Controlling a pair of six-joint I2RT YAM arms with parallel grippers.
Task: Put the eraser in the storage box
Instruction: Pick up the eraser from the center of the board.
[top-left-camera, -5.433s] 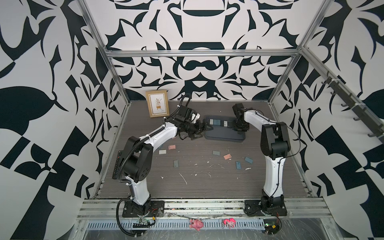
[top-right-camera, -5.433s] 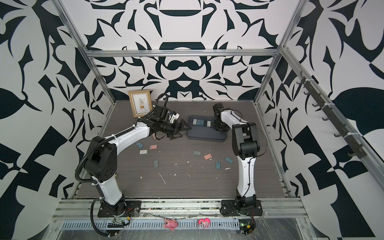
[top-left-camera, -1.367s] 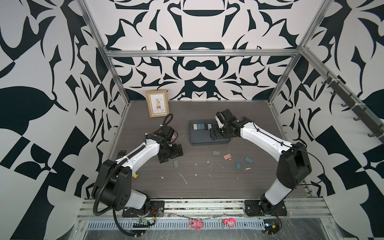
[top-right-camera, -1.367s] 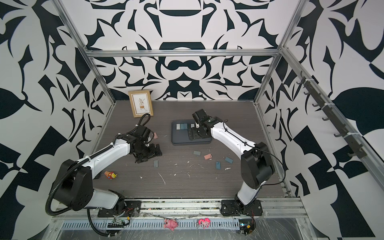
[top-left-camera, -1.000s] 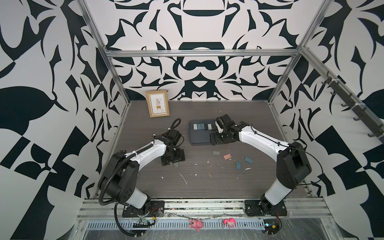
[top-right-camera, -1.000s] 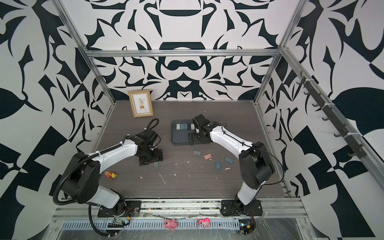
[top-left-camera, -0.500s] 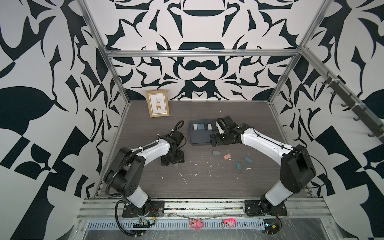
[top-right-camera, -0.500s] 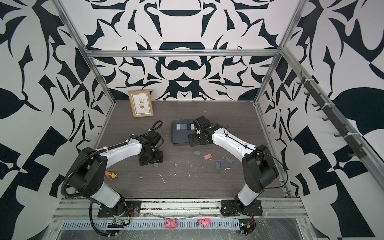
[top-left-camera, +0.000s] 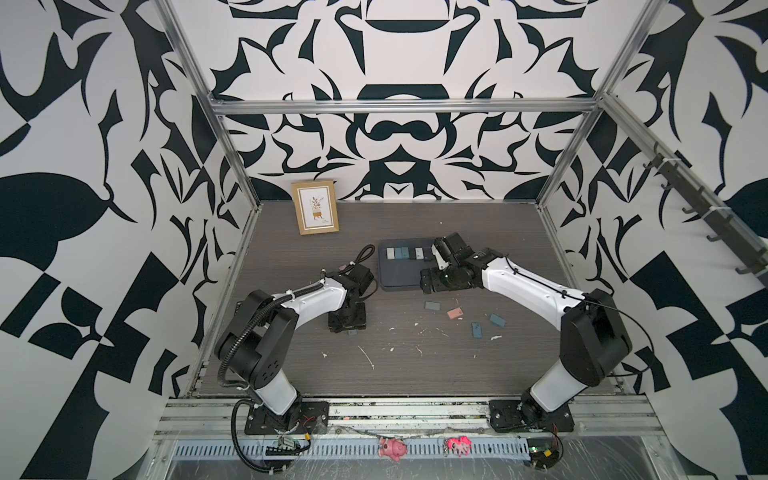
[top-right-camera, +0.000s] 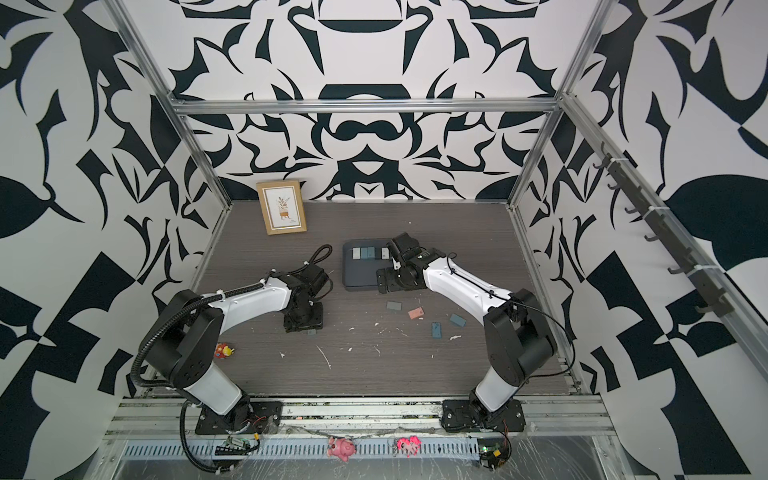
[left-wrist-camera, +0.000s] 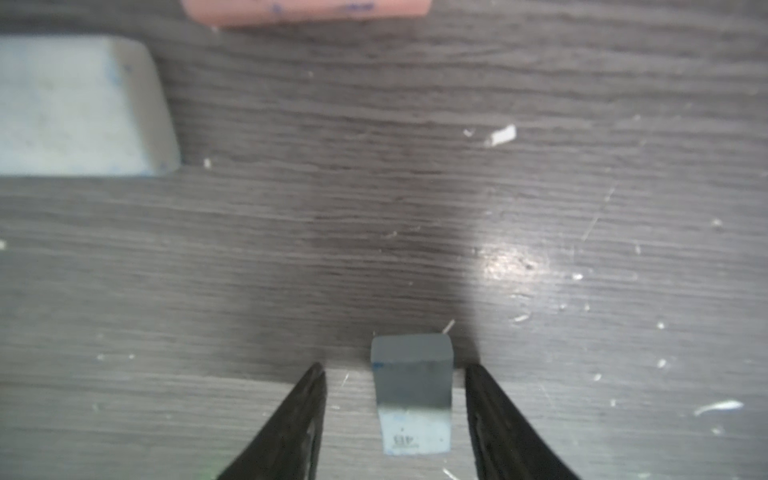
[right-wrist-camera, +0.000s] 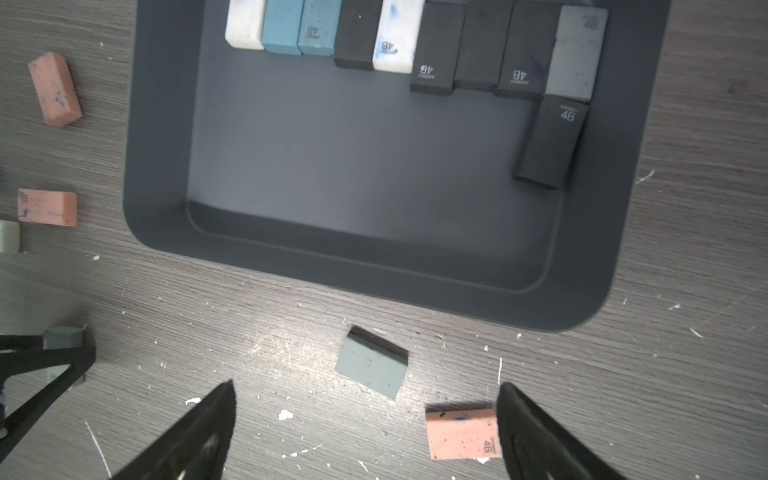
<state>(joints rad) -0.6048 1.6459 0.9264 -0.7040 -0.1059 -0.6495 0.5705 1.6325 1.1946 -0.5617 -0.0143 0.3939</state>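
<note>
Now, top view: left gripper (top-left-camera: 348, 328) sits low on the table (top-left-camera: 415, 365), well apart from the storage box (top-left-camera: 399, 282). Left wrist: jaws straddle the grey eraser (left-wrist-camera: 411, 390), gaps both sides, not yet pinching; probably a side grasp. Right wrist: right gripper (right-wrist-camera: 366, 385) is spread wide above a teal eraser (right-wrist-camera: 370, 368) near the box rim.

Erasers (right-wrist-camera: 432, 45) in storage box (right-wrist-camera: 160, 124) (others (right-wrist-camera: 371, 365) outside)

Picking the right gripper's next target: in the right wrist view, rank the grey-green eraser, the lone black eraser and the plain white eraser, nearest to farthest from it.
1. Grey-green eraser: on the table, just ahead of the right gripper.
2. Lone black eraser: in the storage box, nearer than the row.
3. Plain white eraser: in the row at the box's far wall.
</note>
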